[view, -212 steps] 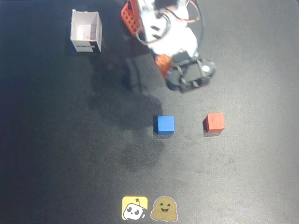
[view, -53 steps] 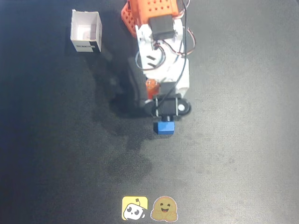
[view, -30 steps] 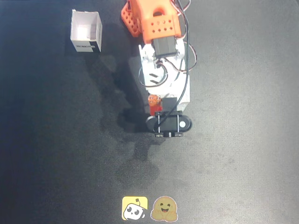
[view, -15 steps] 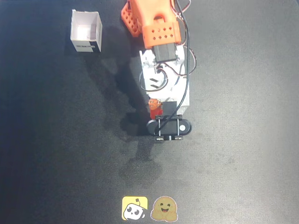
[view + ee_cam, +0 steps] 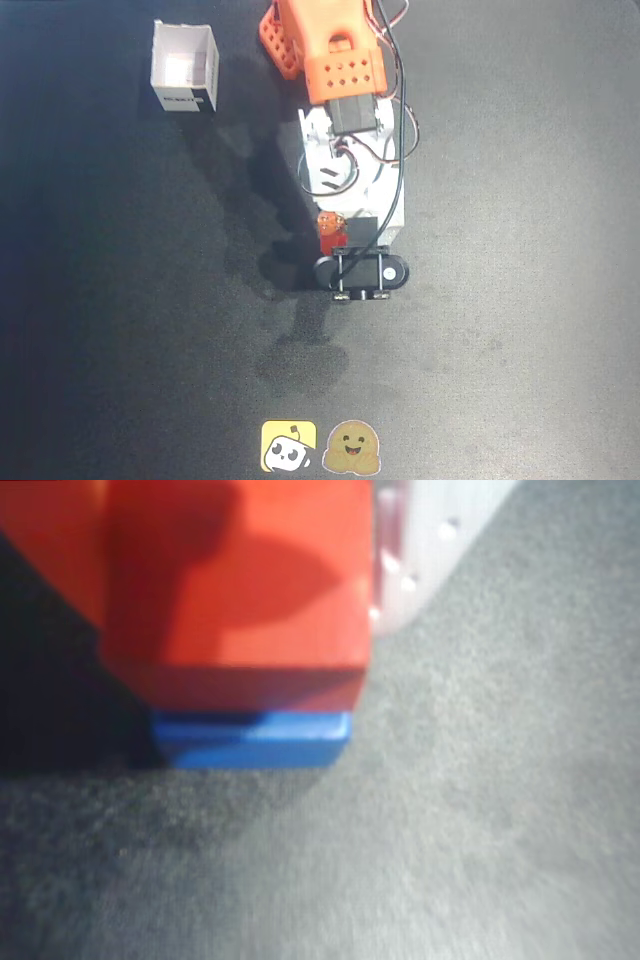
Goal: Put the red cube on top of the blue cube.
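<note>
In the wrist view the red cube (image 5: 240, 580) fills the upper left and centre of the frame, and a strip of the blue cube (image 5: 255, 738) shows directly under its lower edge. The two look touching or very nearly so, with the red one roughly square over the blue. A pale finger (image 5: 400, 560) presses against the red cube's right face at the upper right of that frame, so the jaws appear closed on the red cube; the opposite, orange finger shows at the upper left.

In the overhead view the arm (image 5: 345, 130) reaches down from the top centre, and its black wrist hides both cubes near the middle of the frame. A white box (image 5: 185, 65) sits in the upper left, well apart, and two stickers (image 5: 320, 445) lie at the bottom centre of the dark counter (image 5: 520, 300).

The step in hand is judged to be the release. To do it well, the arm should settle until the red cube bears fully on the blue, open the jaws slowly and evenly so neither finger drags it sideways, then lift straight up before swinging away.
</note>
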Controlling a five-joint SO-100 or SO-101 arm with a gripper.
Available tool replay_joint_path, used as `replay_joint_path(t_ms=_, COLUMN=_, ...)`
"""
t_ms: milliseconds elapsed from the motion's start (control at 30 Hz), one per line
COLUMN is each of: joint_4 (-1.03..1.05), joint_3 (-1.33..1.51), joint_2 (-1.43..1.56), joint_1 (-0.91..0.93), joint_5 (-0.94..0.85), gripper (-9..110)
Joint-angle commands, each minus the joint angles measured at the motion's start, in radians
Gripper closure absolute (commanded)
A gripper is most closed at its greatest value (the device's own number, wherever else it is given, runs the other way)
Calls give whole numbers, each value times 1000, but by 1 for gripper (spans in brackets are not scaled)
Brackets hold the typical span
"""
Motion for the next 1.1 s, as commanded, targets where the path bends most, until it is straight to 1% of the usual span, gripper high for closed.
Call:
replay_joint_path(t_ms=0, joint_4=-20, joint_3=0, joint_2=11, joint_1=5, joint_5=-9, gripper=83)
replay_joint_path(t_ms=167, joint_4=-25, joint_3=9, joint_2=20, joint_1=6, joint_5=-9, gripper=78)
replay_joint_path(t_ms=467, joint_4=14, joint_3=5, joint_2=80, joint_1=6, joint_5=-9, gripper=78)
replay_joint_path(t_ms=600, joint_4=98, joint_3=-21, joint_2=156, joint_1=6, joint_5=-12, gripper=78)
replay_joint_path(t_ms=900, joint_4=313, joint_3=-25, joint_2=454, joint_1=6, joint_5=-89, gripper=78)
replay_joint_path(t_ms=1067, joint_4=422, joint_3=-20, joint_2=597, joint_1=40, joint_5=-169, gripper=83)
